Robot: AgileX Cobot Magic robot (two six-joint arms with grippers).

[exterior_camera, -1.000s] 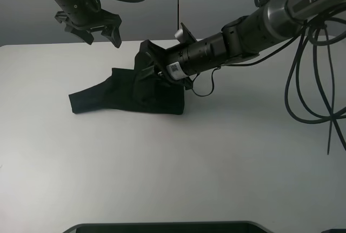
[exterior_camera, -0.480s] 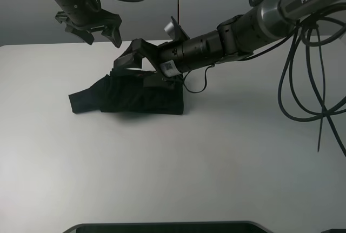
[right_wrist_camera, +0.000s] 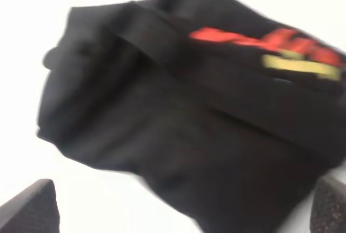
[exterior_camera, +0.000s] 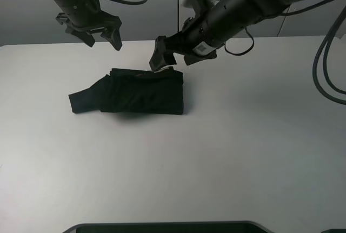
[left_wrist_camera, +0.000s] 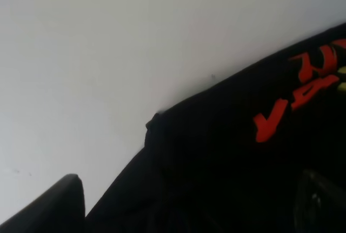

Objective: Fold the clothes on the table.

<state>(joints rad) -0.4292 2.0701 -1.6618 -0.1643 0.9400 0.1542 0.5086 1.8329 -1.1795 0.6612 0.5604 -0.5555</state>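
The black T-shirt (exterior_camera: 135, 95) lies as a folded bundle on the white table (exterior_camera: 227, 162), left of the middle, with one sleeve sticking out to the left. Red and yellow print shows in the left wrist view (left_wrist_camera: 303, 92) and in the right wrist view (right_wrist_camera: 254, 44). My left gripper (exterior_camera: 101, 37) is open and empty, hanging above the table behind the shirt's left part. My right gripper (exterior_camera: 168, 60) is open and empty, just above the shirt's far right edge. Its dark fingertips (right_wrist_camera: 32, 206) frame the shirt from above.
A black curved object (exterior_camera: 162, 226) lies along the table's front edge. Black cables (exterior_camera: 324, 76) hang from the right arm at the right side. Grey wall panels stand behind the table.
My right gripper has let go of the shirt, opened, and drawn back up and to the right. The shirt's raised fold has dropped flat. The left arm has not moved.
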